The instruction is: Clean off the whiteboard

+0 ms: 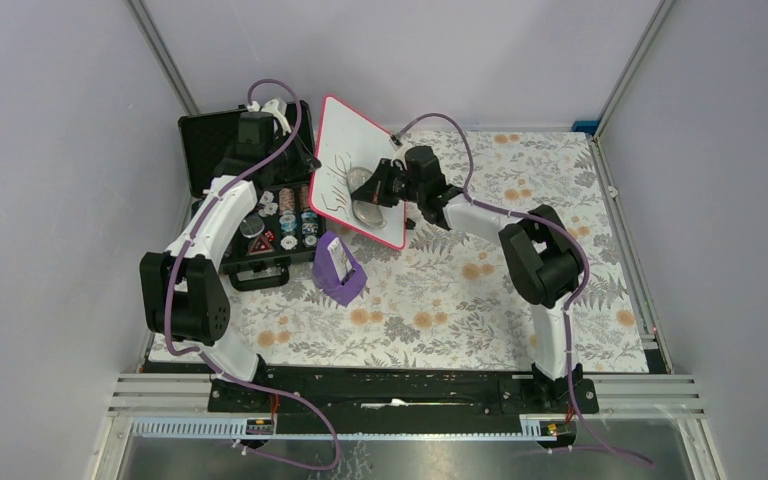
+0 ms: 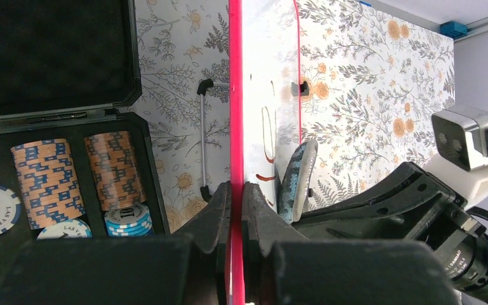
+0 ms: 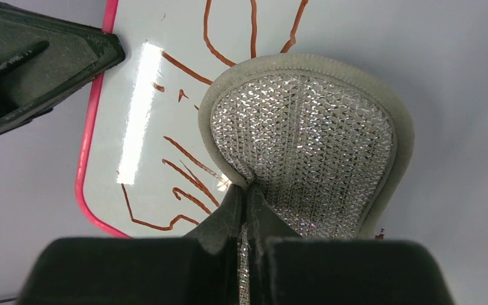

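The whiteboard (image 1: 360, 150), white with a red-pink rim, stands tilted up at the back centre and bears dark red-brown handwriting (image 3: 184, 171). My left gripper (image 2: 236, 190) is shut on its rim (image 2: 235, 95), seen edge-on in the left wrist view. My right gripper (image 3: 246, 194) is shut on a round silver-grey sponge pad (image 3: 305, 146) and presses it against the board's face. The pad (image 1: 365, 195) covers the board's middle. The pad also shows edge-on in the left wrist view (image 2: 295, 181).
An open black case (image 1: 250, 190) with poker chips (image 2: 38, 181) lies left of the board. A purple holder (image 1: 340, 268) stands in front of it on the floral cloth (image 1: 460, 290). Grey walls enclose the table.
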